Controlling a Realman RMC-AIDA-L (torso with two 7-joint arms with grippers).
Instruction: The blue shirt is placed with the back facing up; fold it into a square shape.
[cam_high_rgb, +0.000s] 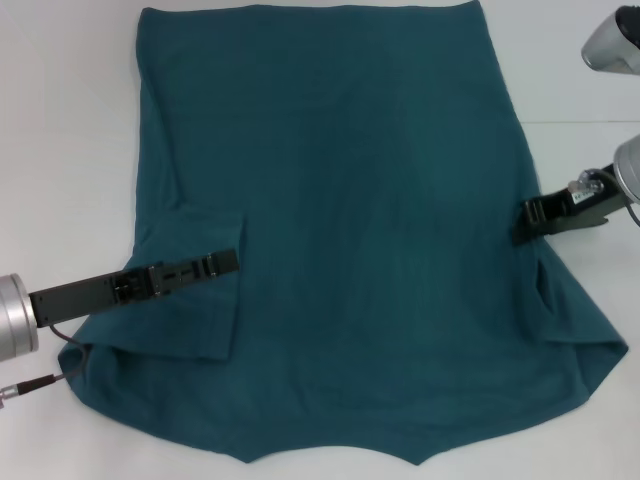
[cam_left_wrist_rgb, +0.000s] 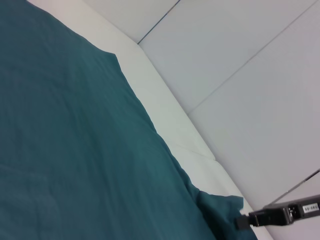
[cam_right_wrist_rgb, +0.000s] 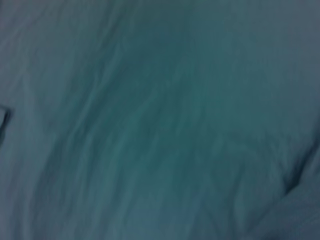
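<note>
Head view gives me the blue shirt (cam_high_rgb: 350, 230) spread flat on the white table (cam_high_rgb: 60, 120), plain side up, hem at the far edge and the collar end nearest me. The left sleeve is folded inward over the body, its straight edge running down just beside my left gripper's tip.

My left arm reaches in low from the left side, nearly level with the table, and the left gripper (cam_high_rgb: 225, 262) lies across that folded sleeve with its tip over the sleeve's inner edge. The fingers look like one thin bar, but they are wide open with no cloth pinched between them.

My right arm comes in from the right, angled down toward the shirt's right edge near the sleeve. The right gripper (cam_high_rgb: 522, 222) touches the cloth at that edge; I cannot tell from here how far its fingers are parted or whether they have hold of the fabric.

From the left wrist camera I see the shirt's far right edge against the table, and the right gripper (cam_left_wrist_rgb: 242, 220) meets the cloth at a small raised fold. The right wrist camera is filled with teal fabric (cam_right_wrist_rgb: 160, 120) and soft wrinkles, nothing more.
</note>
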